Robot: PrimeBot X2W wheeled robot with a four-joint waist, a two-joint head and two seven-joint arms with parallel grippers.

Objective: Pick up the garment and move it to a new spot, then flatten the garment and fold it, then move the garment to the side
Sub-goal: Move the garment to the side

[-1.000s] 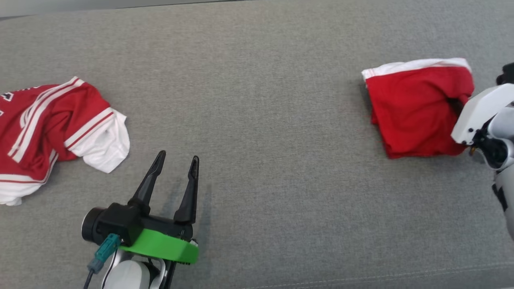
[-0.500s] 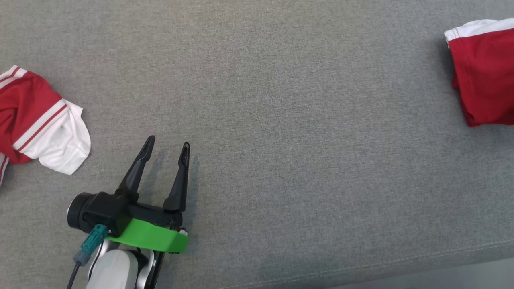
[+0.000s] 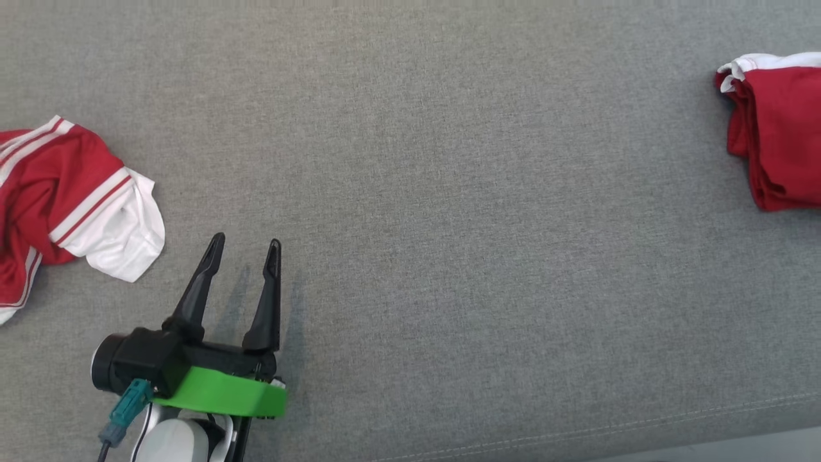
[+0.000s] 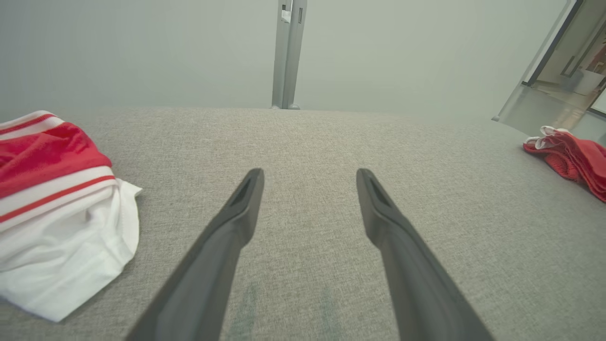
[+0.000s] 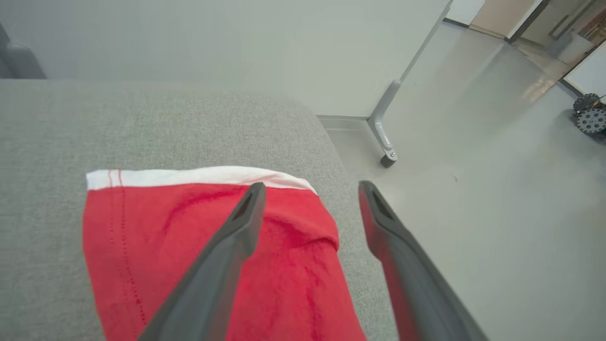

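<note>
Backing off since a second ago, the right gripper (image 5: 311,186) is hovering released over the folded red garment (image 5: 151,246).
The garment is lying at the counter's (image 3: 449,224) right end, near its edge; the left gripper (image 3: 246,242) is hanging released and empty near a crumpled red-and-white jersey (image 3: 58,173) at the left.

Grey surface (image 3: 449,192): coarse woven cloth, matt. Folded red garment (image 5: 142,246): smooth knit cloth. Left gripper (image 3: 246,242) fingers: matt black plastic.

Office-like lab: partition (image 4: 287,52), glossy floor (image 5: 473,166)
</note>
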